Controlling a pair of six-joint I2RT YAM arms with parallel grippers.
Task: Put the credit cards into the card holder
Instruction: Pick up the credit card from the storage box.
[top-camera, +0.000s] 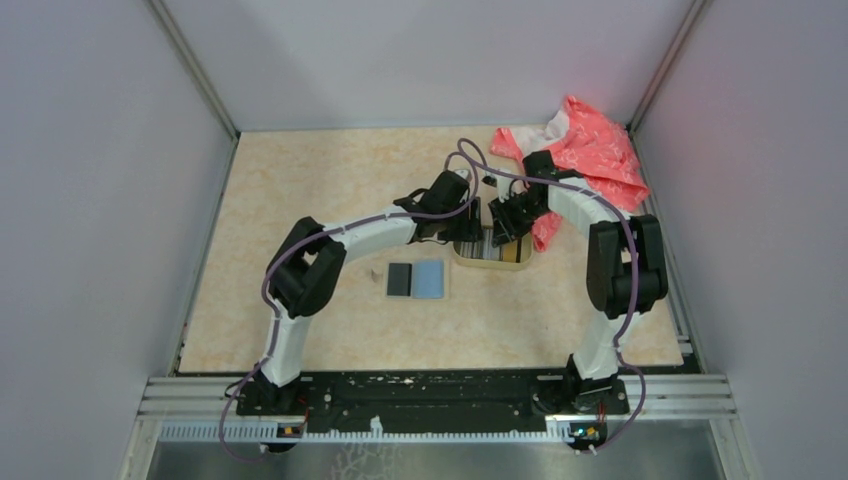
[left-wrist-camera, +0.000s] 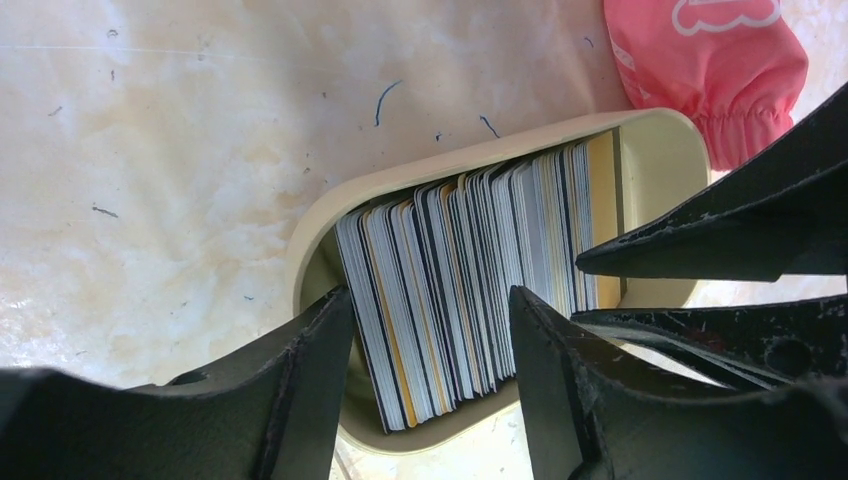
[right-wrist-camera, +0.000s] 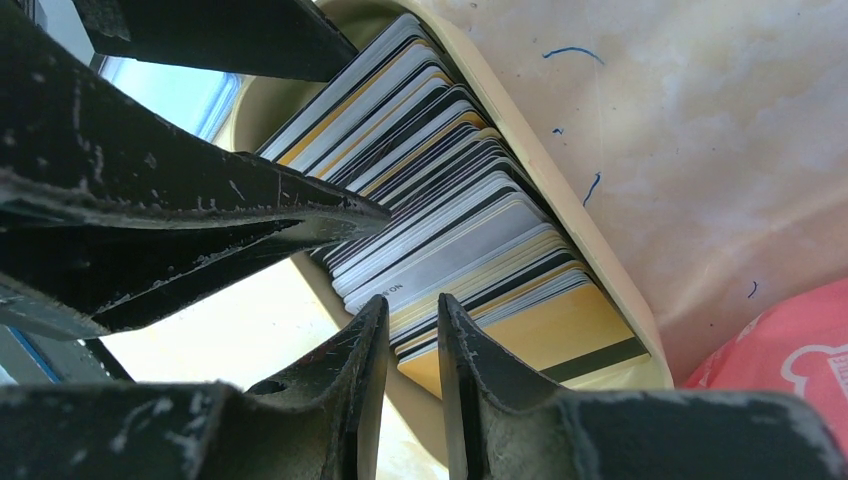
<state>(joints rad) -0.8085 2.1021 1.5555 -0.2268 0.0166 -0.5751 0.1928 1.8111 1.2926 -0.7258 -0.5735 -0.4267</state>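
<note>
Dozens of credit cards (left-wrist-camera: 470, 260) upright in dish (left-wrist-camera: 660, 150); left claw (left-wrist-camera: 428, 295) wide (astride them); right claw (right-wrist-camera: 412, 300) narrow, grip unclear

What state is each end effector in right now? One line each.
Left end effector: open, straddling the credit cards.
Right end effector: jaws narrow over the cards; grip cannot be told.

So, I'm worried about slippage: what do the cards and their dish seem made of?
Cards: thin stiff plastic, smooth, slightly glossy; clean edges, one shows a dark stripe. Dish: probably moulded plastic, matte cream; rounded seamless rim, though ceramic is possible.
</note>
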